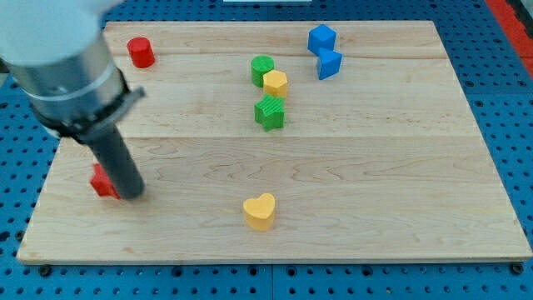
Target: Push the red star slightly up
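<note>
The red star [102, 182] lies near the board's left edge, low in the view, and is partly hidden behind my rod. My tip [132, 195] rests on the board just to the right of the star and slightly below it, touching or almost touching it. The dark rod slants up and left to the grey arm body at the view's top left.
A red cylinder [141, 52] stands at the top left. A green cylinder [262, 69], a yellow hexagon block [276, 82] and a green star [270, 112] cluster at top centre. Two blue blocks [321, 38] [330, 63] sit at top right. A yellow heart [259, 211] lies at bottom centre.
</note>
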Controlling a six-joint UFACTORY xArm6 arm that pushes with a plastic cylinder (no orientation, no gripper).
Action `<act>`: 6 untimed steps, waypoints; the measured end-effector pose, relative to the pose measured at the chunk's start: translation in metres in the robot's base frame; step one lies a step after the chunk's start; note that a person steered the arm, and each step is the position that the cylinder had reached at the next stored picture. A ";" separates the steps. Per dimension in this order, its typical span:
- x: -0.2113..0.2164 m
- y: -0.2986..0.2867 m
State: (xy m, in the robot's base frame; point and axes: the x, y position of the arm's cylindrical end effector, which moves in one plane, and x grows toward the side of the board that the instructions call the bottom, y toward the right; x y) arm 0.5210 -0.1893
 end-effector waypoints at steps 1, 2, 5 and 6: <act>0.023 -0.009; 0.029 -0.052; -0.063 -0.002; -0.039 0.040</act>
